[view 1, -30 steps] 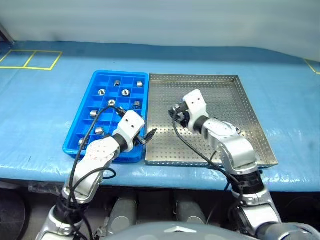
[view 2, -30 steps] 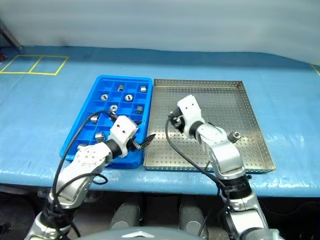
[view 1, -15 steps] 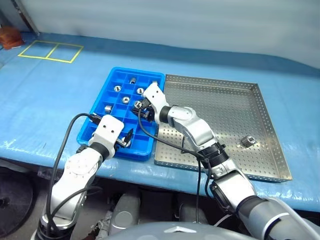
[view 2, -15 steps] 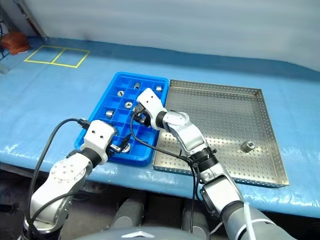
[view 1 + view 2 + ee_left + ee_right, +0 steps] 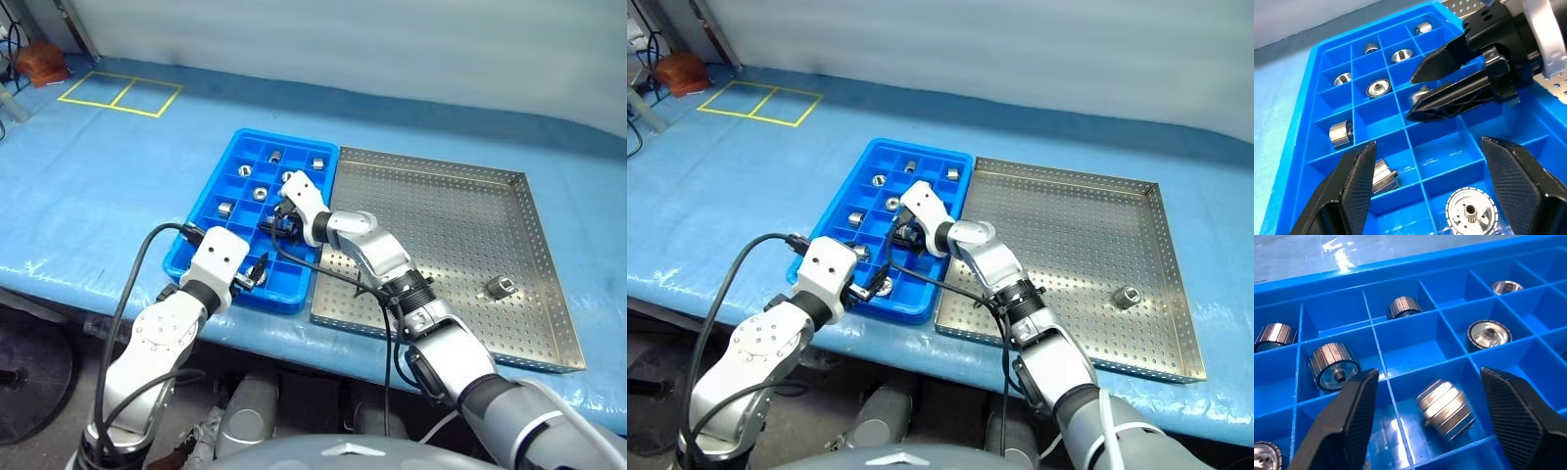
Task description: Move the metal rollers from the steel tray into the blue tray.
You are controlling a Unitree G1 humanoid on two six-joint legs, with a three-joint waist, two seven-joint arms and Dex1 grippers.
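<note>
— Left gripper (image 5: pixel 257 271)?
— Jaws apart, empty, over the blue tray's (image 5: pixel 191 248) near end.
— Right gripper (image 5: pixel 1422 423)?
— A second ago over the steel tray (image 5: pixel 529 323); now over the blue tray, jaws wide, a ribbed silver roller (image 5: pixel 1445 409) lying loose between them in a compartment.
— Others?
— One roller (image 5: pixel 503 287) remains in the steel tray on the bench (image 5: pixel 88 176).

Blue tray (image 5: pixel 950 168) on the blue-covered desk (image 5: pixel 745 186), holding several metal rollers (image 5: pixel 909 164) in its compartments. Steel tray (image 5: pixel 1176 284) touching its right edge, with one roller (image 5: pixel 1127 297) lying far from the blue tray. Right tool (image 5: pixel 902 235) over the blue tray's middle compartments; left tool (image 5: pixel 869 289) at its near edge, jaws apart.
</note>
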